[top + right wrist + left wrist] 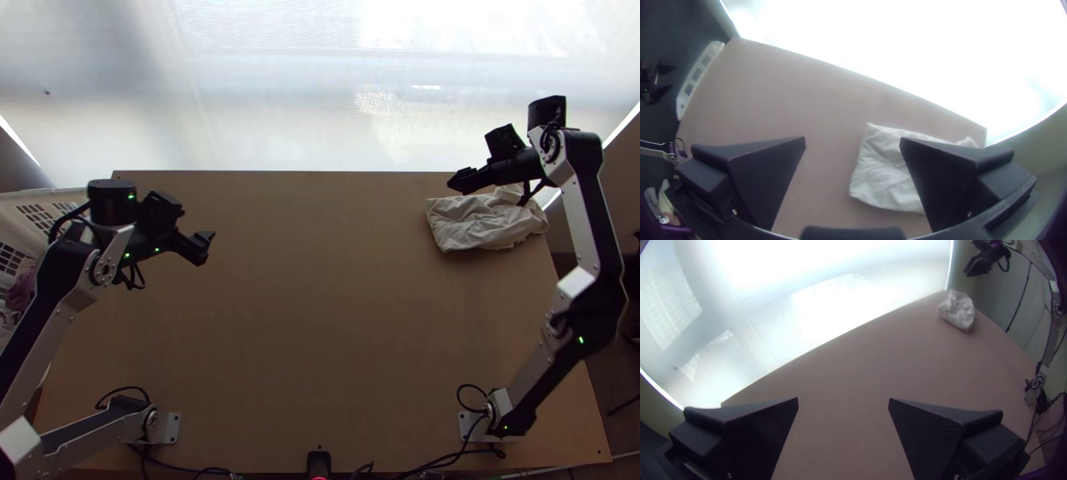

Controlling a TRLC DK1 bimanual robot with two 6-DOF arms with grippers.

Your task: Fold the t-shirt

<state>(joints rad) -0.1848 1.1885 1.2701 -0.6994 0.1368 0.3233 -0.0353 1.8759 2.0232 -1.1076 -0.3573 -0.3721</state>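
- T-shirt (478, 228): a white cloth at the far right corner of the worktop (320, 320), gathered into a compact, creased packet. One side is fairly straight and ends in a clear corner; the layers cannot be counted from here.
- Stage, as I judge it: late in the folding, with the garment reduced to a rough packet and set aside. The wrinkles leave open whether the last fold is complete.
- Right tool (852, 138): fingers wide apart, nothing between them, held near the packet at the worktop's far edge.
- Left tool (843, 398): fingers likewise well apart and without cloth, above the left part of the worktop, well away from the shirt.
- Next move, in my judgement: if the packet passes, I should draw the right arm clear without brushing it. If not, I would bring it inward and flatten it, since a nudge outward could push it over the edge.
- Surface: light wood, with black cables (448, 462) along the near side by the arms' bases.
- Room: a bright window (280, 104) beyond the far edge; a white slatted basket (20, 204) at the left, with purplish cloth (22, 290) in it.
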